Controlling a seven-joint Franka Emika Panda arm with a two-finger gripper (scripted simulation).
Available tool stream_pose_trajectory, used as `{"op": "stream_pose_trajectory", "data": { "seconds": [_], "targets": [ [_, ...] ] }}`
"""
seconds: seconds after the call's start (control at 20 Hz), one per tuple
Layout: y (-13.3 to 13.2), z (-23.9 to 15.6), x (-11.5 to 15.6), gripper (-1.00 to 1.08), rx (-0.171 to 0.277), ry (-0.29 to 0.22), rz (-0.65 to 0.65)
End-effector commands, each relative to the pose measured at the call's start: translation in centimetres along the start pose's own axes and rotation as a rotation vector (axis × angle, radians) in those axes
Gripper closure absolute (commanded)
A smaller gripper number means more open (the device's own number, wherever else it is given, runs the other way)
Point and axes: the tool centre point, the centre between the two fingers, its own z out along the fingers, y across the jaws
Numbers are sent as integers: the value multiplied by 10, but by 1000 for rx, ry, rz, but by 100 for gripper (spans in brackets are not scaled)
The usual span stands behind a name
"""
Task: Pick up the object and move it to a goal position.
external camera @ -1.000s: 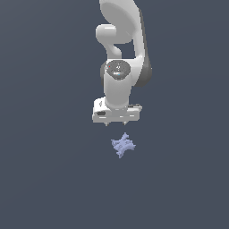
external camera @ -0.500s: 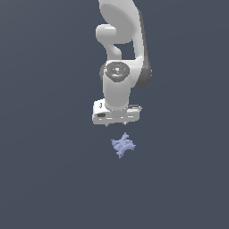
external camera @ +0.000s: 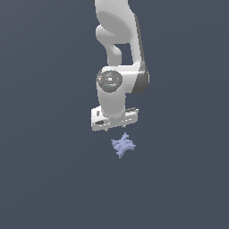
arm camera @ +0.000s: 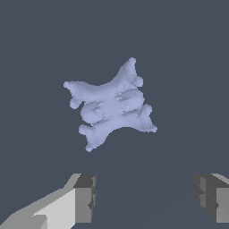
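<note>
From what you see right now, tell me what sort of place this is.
Likely a bare simulated test scene, not a real room: a flat, featureless dark surface, a smoothly rendered white arm with open gripper, and one lumpy blue object.

One pale blue star-like object (external camera: 123,145) — one pincer (external camera: 117,129) — one arm (external camera: 118,58).

No text, label, brand, number or sign can be read in either view. The white robot arm (external camera: 117,85) carries only a round grey joint cap (external camera: 109,80) with small coloured specks, too small to be made out as writing. The pale periwinkle-blue lumpy star-like object (arm camera: 109,106) and the plain dark grey surface (external camera: 44,170) bear no markings.
</note>
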Motion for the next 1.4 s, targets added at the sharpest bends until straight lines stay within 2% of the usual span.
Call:
{"op": "stream_pose_trajectory", "data": {
  "seconds": [0.0, 0.6, 1.05, 1.35],
  "targets": [
    [2, 5, 3, -60, 27, -9, -39],
    [14, 30, 22, -60, 198, -20, -250],
    [23, 44, 34, -60, 337, 23, -403],
    [28, 48, 39, -60, 402, 58, -472]
  ]
}}
